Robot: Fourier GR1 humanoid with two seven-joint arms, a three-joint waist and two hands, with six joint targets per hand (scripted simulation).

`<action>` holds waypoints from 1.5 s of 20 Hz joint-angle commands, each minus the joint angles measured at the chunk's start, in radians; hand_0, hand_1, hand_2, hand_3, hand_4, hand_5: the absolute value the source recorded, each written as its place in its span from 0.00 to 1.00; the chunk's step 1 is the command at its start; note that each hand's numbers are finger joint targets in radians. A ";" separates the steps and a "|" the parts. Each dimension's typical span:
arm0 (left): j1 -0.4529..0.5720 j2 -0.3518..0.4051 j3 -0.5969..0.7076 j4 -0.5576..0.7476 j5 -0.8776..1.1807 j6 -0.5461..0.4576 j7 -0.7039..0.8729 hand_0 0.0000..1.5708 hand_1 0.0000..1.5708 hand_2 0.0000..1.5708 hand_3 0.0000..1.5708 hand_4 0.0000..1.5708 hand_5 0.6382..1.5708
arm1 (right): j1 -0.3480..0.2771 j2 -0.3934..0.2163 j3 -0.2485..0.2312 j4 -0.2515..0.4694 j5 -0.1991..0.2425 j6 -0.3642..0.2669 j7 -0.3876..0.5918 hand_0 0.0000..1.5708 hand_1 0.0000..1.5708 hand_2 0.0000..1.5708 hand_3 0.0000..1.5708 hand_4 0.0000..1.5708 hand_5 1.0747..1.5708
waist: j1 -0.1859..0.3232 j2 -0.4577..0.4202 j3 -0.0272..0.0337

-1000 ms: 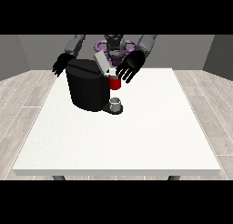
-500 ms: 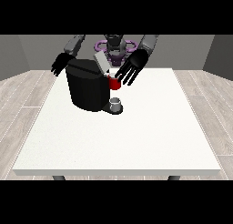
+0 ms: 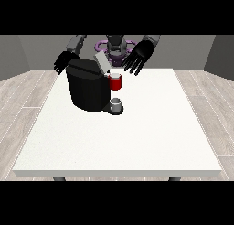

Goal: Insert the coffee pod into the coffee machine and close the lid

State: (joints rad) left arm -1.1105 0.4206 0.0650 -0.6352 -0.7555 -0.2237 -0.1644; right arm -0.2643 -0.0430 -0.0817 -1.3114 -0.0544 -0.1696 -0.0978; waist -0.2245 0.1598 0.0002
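While the coffee machine [image 3: 87, 89] is sitting on the table [image 3: 137, 137] with its lid [image 3: 101, 62] raised, the hand at the view's right [image 3: 138, 57] is hovering spread-fingered, holding nothing; the hand at the view's left [image 3: 64, 62] is hanging relaxed behind the machine.

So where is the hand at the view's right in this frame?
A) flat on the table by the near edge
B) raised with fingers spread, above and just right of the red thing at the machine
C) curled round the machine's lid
B: the hand at the view's right is raised with fingers spread, above and just right of the red thing at the machine, off the white table.
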 commanded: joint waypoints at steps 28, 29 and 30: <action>0.543 -0.393 0.296 -0.144 0.537 -0.060 -0.035 0.00 0.00 0.00 0.00 0.00 1.00 | 0.063 -0.163 -0.003 -0.141 -0.066 0.196 0.161 0.00 0.00 0.00 0.00 0.00 1.00 | 0.331 -0.421 -0.0002; 0.598 -0.340 0.322 -0.150 0.564 -0.101 -0.078 0.00 0.00 0.00 0.00 0.04 1.00 | 0.117 -0.128 0.051 -0.180 -0.028 0.186 0.131 0.00 0.00 0.00 0.00 0.00 1.00 | 0.300 -0.419 -0.0004; 0.596 -0.417 0.272 -0.177 0.546 -0.080 -0.051 0.00 0.00 0.00 0.00 0.09 1.00 | 0.072 -0.113 0.054 -0.142 0.007 0.136 0.146 0.00 0.00 0.00 0.00 0.00 1.00 | 0.358 -0.423 -0.0002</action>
State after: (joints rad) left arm -0.5680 0.0541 0.3613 -0.7635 -0.2339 -0.2904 -0.2187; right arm -0.1604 -0.1712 -0.0587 -1.4521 -0.0824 -0.0143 0.0289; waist 0.0831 -0.2622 -0.0002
